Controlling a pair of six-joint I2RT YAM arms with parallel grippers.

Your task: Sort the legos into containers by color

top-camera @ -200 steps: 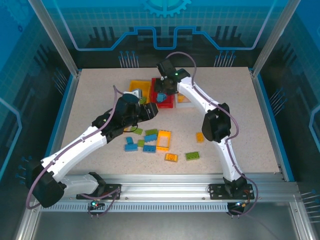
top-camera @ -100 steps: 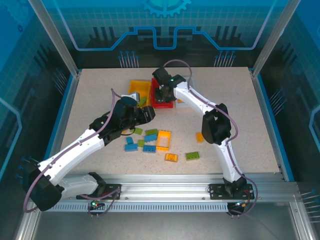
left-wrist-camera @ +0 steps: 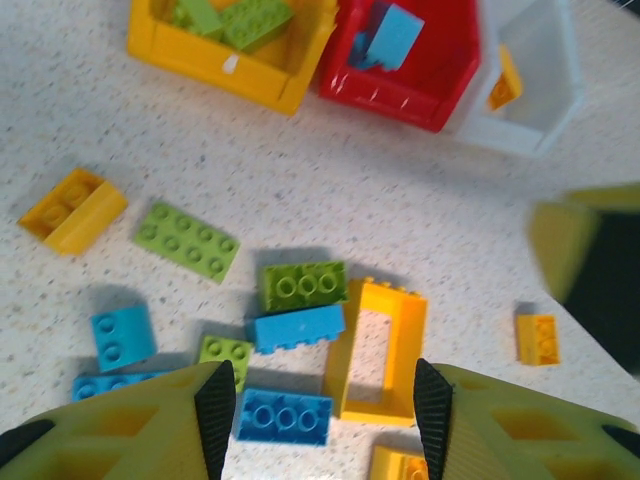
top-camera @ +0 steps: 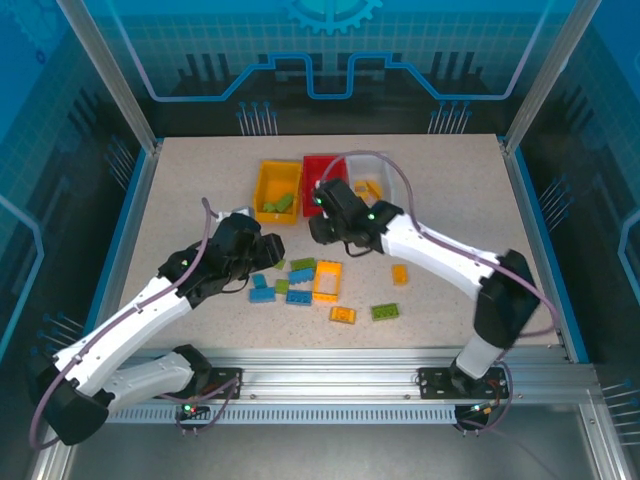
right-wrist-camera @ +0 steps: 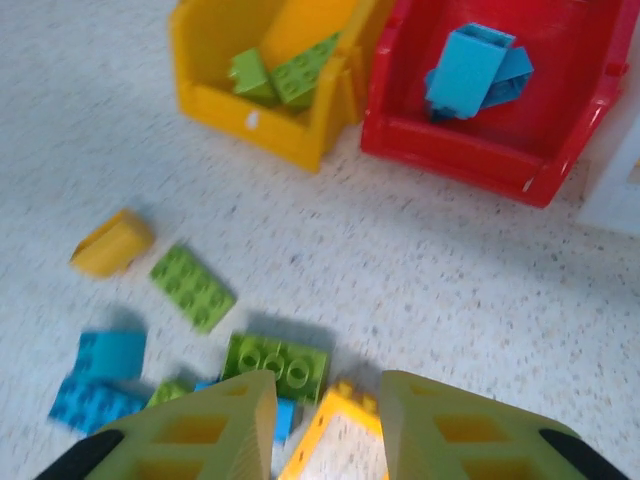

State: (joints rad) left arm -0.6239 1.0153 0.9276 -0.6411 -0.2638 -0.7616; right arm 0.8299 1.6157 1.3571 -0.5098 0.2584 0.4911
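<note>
Surroundings: a speckled beige worktop [top-camera: 200, 180] inside a frame of aluminium posts, with blue-lit panels behind it and on both sides.
Containers: the yellow bin [top-camera: 270, 180], red bin [top-camera: 325, 168] and white bin [top-camera: 382, 170] stand side by side in that order from left to right, at the middle of the worktop's far half.
Yellow bin contents: green bricks [left-wrist-camera: 255, 18], at least two.
Red bin contents: two blue bricks [right-wrist-camera: 470, 68], leaning on each other.
White bin contents: orange bricks [left-wrist-camera: 507, 80], at least two.
Loose cluster: it lies at the worktop's centre, on the near side of the bins. A yellow frame piece [left-wrist-camera: 405, 335] has a dark green brick [left-wrist-camera: 303, 285] and a blue block [left-wrist-camera: 297, 327] at its left side. A second blue block [left-wrist-camera: 284, 417] lies just nearer the near edge.
Left of the cluster: a flat green plate [left-wrist-camera: 187, 240], a tilted yellow brick [left-wrist-camera: 72, 210] and a small blue cube [left-wrist-camera: 122, 336], each apart from the others.
Right of the cluster: a small orange piece [top-camera: 400, 274] lies alone. A light green brick [top-camera: 384, 311] and an orange-yellow brick [top-camera: 343, 315] lie closer to the near edge.
Left gripper [left-wrist-camera: 324, 405]: over the cluster's far-left part, jaws moderately apart with nothing between them. The second blue block lies on the worktop, seen through the gap.
Right gripper [right-wrist-camera: 325, 415]: between the bins and the cluster, jaws narrowly apart and empty. The dark green brick and the frame's corner lie just ahead of its fingertips.
</note>
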